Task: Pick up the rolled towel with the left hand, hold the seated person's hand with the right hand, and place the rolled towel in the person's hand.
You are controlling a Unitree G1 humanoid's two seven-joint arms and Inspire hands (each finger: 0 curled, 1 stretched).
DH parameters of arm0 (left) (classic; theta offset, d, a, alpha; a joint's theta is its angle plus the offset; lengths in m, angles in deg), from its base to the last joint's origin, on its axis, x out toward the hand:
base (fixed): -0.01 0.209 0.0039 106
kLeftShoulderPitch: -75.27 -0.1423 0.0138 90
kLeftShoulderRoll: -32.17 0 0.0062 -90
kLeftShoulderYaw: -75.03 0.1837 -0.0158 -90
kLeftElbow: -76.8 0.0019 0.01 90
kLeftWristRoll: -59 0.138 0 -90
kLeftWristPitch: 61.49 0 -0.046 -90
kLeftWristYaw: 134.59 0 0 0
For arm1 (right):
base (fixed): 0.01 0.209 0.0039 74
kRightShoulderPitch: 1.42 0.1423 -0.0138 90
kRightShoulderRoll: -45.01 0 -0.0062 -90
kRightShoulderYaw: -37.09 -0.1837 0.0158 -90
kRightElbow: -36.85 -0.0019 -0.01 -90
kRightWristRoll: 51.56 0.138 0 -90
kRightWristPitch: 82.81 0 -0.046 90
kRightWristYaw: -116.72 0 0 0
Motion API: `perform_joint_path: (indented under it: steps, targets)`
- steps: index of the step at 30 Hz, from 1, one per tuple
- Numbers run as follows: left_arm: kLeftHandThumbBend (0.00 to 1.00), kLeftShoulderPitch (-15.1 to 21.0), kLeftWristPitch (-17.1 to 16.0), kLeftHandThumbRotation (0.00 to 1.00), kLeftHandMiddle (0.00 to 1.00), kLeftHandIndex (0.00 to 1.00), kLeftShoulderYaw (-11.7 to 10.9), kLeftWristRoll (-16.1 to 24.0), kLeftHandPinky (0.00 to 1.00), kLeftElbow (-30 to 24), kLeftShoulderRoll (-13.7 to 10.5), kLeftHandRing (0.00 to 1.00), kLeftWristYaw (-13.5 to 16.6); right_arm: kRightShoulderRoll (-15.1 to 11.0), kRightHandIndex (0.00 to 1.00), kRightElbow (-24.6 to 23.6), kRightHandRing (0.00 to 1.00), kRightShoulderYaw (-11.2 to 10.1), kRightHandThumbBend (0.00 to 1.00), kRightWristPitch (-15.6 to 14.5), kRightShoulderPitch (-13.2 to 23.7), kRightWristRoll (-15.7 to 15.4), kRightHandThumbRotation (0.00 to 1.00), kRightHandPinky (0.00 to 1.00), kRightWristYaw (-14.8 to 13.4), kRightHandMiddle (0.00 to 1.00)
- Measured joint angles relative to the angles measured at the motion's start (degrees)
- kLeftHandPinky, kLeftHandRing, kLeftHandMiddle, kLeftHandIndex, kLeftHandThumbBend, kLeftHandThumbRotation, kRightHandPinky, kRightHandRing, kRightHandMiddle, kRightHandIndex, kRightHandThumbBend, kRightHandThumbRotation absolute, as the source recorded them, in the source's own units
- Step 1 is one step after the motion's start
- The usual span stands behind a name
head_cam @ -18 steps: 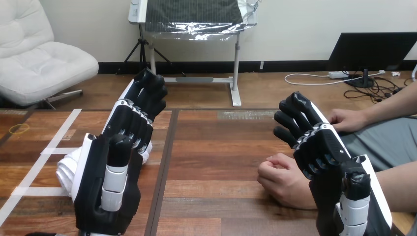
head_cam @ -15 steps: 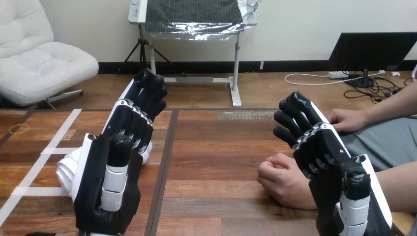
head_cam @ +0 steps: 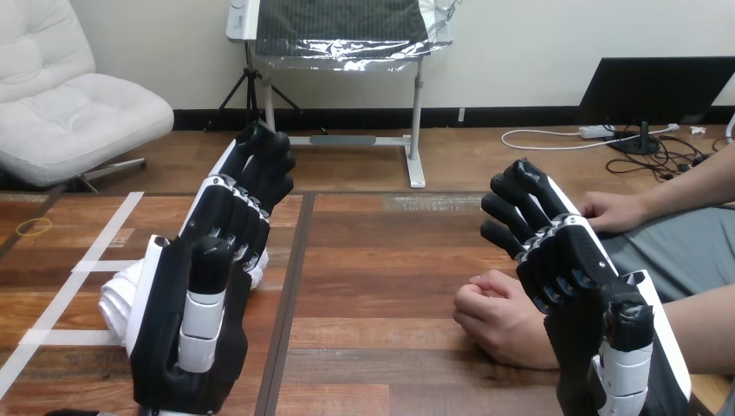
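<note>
Nothing done yet. White rolled cloth towel (head_cam: 117, 299) lies on wooden tabletop (head_cam: 373, 260), ungrasped, by left robot hand (head_cam: 204, 303). Both robot hands relaxed, empty. Right robot hand (head_cam: 572, 277) is beside the person's fisted hand (head_cam: 498, 316), not holding it.

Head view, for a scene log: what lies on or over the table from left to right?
Yellow ring → white tape → rolled towel → left hand, over the towel → person's closed hand on the table → right hand.
</note>
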Motion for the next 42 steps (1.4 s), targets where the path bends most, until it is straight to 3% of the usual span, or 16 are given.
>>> perform_joint_path:
  steps: [12,21,29,35,42]
  targets:
    - [0.72,0.04,0.0,0.87,0.9,0.9,-0.08,0.38,0.91,0.02,0.01,0.91,0.24,0.04,0.92,0.0,0.91,0.01,0.79,0.0,0.07,0.01,1.0,0.89,0.07,0.92]
    - [0.72,1.53,0.0,0.88,0.92,0.89,-2.0,4.16,0.96,1.78,0.44,0.93,2.42,0.04,0.92,0.0,0.92,0.01,0.8,-0.01,0.27,-0.02,1.0,0.88,0.07,0.92]
    - [0.69,5.74,-0.15,0.89,0.9,0.89,-5.56,9.92,0.91,6.48,0.48,0.9,6.66,0.03,0.92,0.0,0.91,0.01,0.8,-0.02,0.34,0.0,1.0,0.88,0.09,0.92]
    - [0.76,9.9,-0.78,0.85,0.9,0.89,-8.26,13.84,0.88,10.97,-0.72,0.9,9.23,0.04,0.92,0.0,0.91,0.01,0.8,-0.04,0.33,-0.01,1.0,0.88,0.08,0.92]
    - [0.8,14.74,-0.74,0.83,0.94,0.91,-10.69,17.95,0.95,15.53,-3.4,0.95,11.25,0.05,0.92,0.0,0.91,0.02,0.8,-0.06,0.33,-0.06,1.0,0.88,0.08,0.91]
